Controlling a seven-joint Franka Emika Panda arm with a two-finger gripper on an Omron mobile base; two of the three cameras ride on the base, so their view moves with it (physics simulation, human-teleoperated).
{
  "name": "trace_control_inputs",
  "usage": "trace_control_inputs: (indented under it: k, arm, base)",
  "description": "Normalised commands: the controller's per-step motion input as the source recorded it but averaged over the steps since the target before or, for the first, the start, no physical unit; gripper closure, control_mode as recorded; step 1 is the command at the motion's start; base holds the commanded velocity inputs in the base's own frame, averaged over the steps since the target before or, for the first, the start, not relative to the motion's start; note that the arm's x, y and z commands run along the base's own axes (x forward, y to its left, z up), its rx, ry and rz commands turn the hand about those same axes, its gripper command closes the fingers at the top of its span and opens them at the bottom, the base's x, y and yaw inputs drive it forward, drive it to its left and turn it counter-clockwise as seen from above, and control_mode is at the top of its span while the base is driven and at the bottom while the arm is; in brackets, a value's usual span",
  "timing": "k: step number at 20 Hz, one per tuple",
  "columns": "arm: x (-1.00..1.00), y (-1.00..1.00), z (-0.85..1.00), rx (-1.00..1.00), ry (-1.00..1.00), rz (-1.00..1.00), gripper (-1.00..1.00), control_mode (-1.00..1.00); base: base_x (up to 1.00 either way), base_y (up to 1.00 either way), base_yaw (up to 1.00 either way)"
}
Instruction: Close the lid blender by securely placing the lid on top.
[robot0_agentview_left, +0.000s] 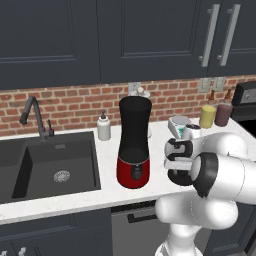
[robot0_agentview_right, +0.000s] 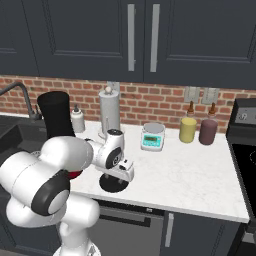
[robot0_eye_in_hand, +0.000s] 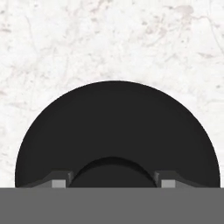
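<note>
You see a white counter (robot0_eye_in_hand: 109, 39) with faint grey veins, smooth like polished marble. On it the lid (robot0_eye_in_hand: 117, 131) looks matt black, plain and without shine, its knob (robot0_eye_in_hand: 113, 171) equally dull. The blender (robot0_agentview_left: 134, 145) has a matt black jar above a glossy red base that catches a highlight. Along the counter's back edge the wall (robot0_agentview_left: 75, 105) is rough red brick with pale mortar. The sink (robot0_agentview_left: 55, 165) looks dark and matt, its faucet (robot0_agentview_left: 34, 117) dark metal. The cabinets (robot0_agentview_left: 100, 40) above are painted dark with a satin face, their handles (robot0_agentview_left: 209, 35) brushed metal. The paper roll (robot0_agentview_right: 110, 116) beside the blender looks soft grey-white.
</note>
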Motion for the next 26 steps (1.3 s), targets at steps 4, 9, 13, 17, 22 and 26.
trace_control_inputs:
  k: [4, 9, 13, 17, 22, 26]
  arm:
    - [0.00, 0.00, 0.32, 0.00, -0.01, 0.00, 1.00, -1.00]
    - [-0.09, 0.00, 0.87, 0.00, -0.06, 0.00, 1.00, -1.00]
    - [-0.13, 0.15, 0.98, 0.00, -0.15, 0.00, 1.00, -1.00]
    - [-0.15, 0.22, 1.00, 0.00, -0.09, 0.00, 1.00, -1.00]
    - [-0.23, 0.23, 1.00, 0.00, -0.03, 0.00, 1.00, -1.00]
    - [-0.41, 0.17, 0.99, 0.00, 0.00, 0.00, 1.00, -1.00]
  base:
    - [0.00, 0.00, 0.00]
    - [0.00, 0.00, 0.00]
    - [0.00, 0.00, 0.00]
    - [0.00, 0.00, 0.00]
    - [0.00, 0.00, 0.00]
    - [0.00, 0.00, 0.00]
